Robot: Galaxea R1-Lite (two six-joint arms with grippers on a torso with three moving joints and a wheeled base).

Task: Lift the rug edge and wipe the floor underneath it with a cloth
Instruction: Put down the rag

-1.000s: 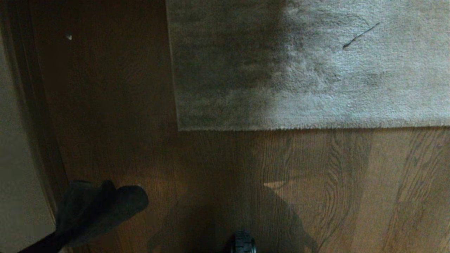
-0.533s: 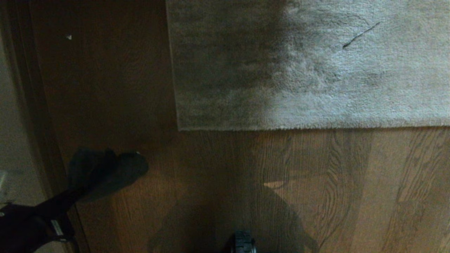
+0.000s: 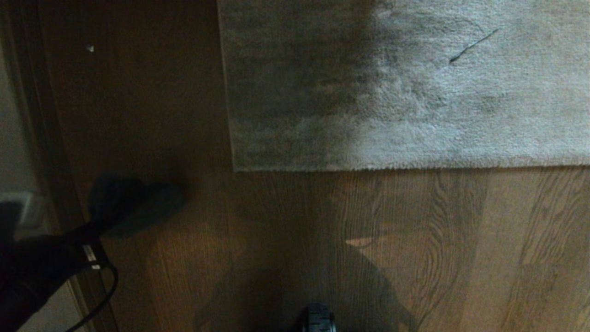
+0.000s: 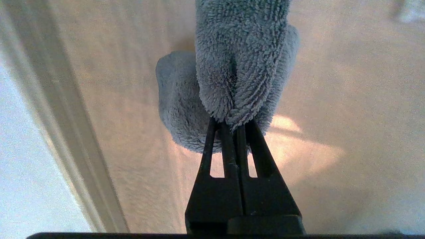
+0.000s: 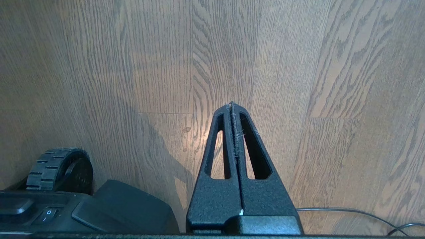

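Jaws of the left gripper [image 4: 232,124] clamped on the small dark grey fluffy cloth [image 4: 239,66], carried above the brown wood-plank floor [image 3: 415,249], low at the scene's left, well apart from the large light grey short-pile rug [image 3: 415,92]. Rug lying flat, hem not yet lifted. Jaws of the right gripper [image 5: 231,104] together, empty, above bare floor. Best next: right jaws to the near hem for the lift, cloth kept firmly pinched.
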